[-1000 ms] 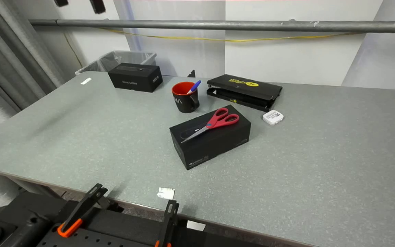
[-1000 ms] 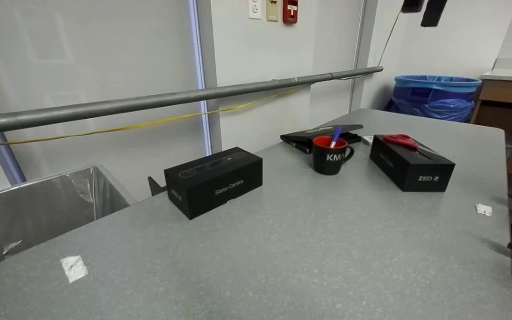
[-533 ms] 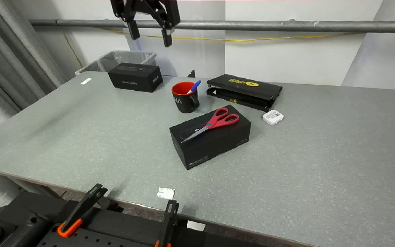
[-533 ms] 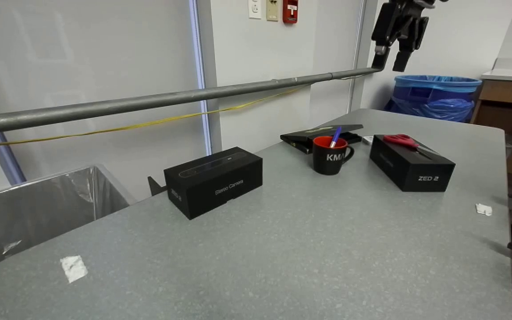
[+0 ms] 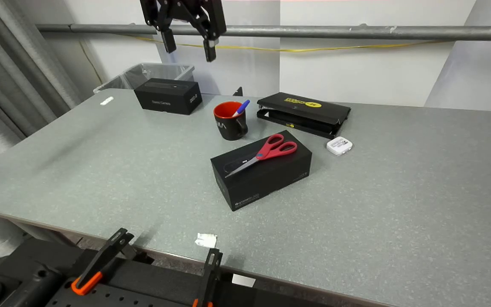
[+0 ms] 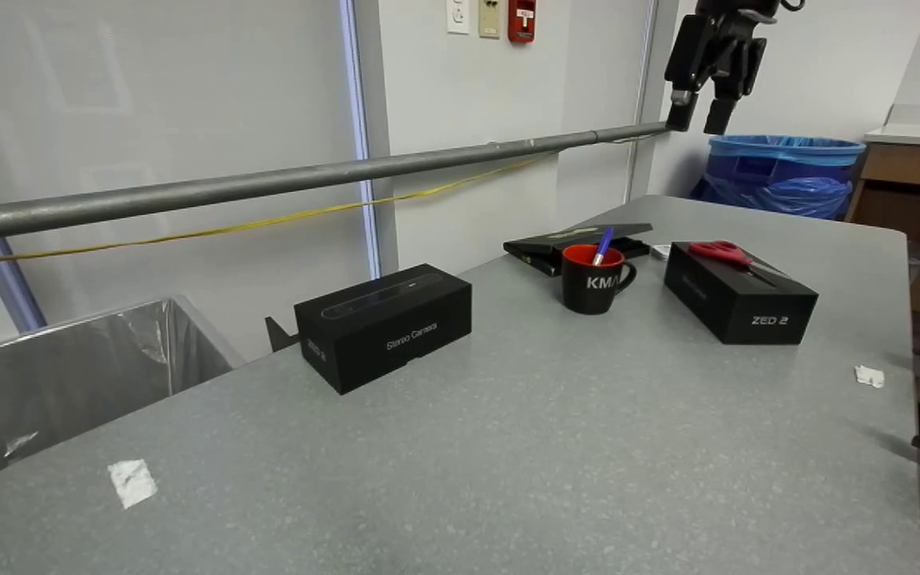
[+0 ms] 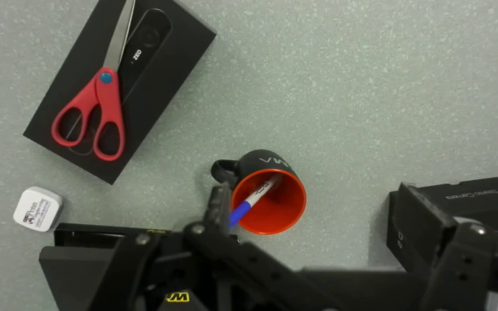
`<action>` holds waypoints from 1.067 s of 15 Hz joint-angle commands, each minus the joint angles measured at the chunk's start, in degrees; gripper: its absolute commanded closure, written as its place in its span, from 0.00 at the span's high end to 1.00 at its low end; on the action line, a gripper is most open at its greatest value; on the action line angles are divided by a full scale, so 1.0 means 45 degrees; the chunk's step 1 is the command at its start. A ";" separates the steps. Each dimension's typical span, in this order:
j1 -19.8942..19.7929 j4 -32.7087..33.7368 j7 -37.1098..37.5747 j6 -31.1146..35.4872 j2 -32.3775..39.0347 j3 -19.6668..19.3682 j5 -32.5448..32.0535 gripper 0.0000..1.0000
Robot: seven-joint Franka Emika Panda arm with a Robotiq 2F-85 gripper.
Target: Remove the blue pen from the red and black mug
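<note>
The red and black mug (image 5: pixel 230 129) stands upright on the table in both exterior views (image 6: pixel 587 294). Its outside is black and its inside is red. The blue pen (image 5: pixel 242 107) leans inside it, blue end sticking up above the rim, also in an exterior view (image 6: pixel 604 242). My gripper (image 5: pixel 190 51) is open and empty, high above the table, in both exterior views (image 6: pixel 699 120). In the wrist view the mug (image 7: pixel 281 211) lies nearer the left finger, and that finger partly covers the blue end of the pen (image 7: pixel 255 196). The gripper (image 7: pixel 321 207) touches neither.
A black box with red-handled scissors (image 5: pixel 273 147) on it stands near the mug. A flat, partly open black box (image 5: pixel 305 111) and a small white case (image 5: pixel 339 146) lie beside it. Another black box (image 6: pixel 384 323) stands by a lined bin (image 6: pixel 196 339). A pipe (image 5: pixel 271 30) runs behind the table.
My gripper has come down from the top edge into fuller view in both exterior views, most of it in the first half second, then slightly lower. The mug and pen have not moved.
</note>
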 commanded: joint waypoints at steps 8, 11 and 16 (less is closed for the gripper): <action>-0.0535 0.2062 0.0648 0.3110 0.4136 -0.0689 -0.0067 1.00; -0.0615 0.2935 0.0878 0.2690 0.5038 -0.0953 -0.0056 1.00; -0.0593 0.2709 0.0604 0.2853 0.5016 -0.1004 -0.0059 1.00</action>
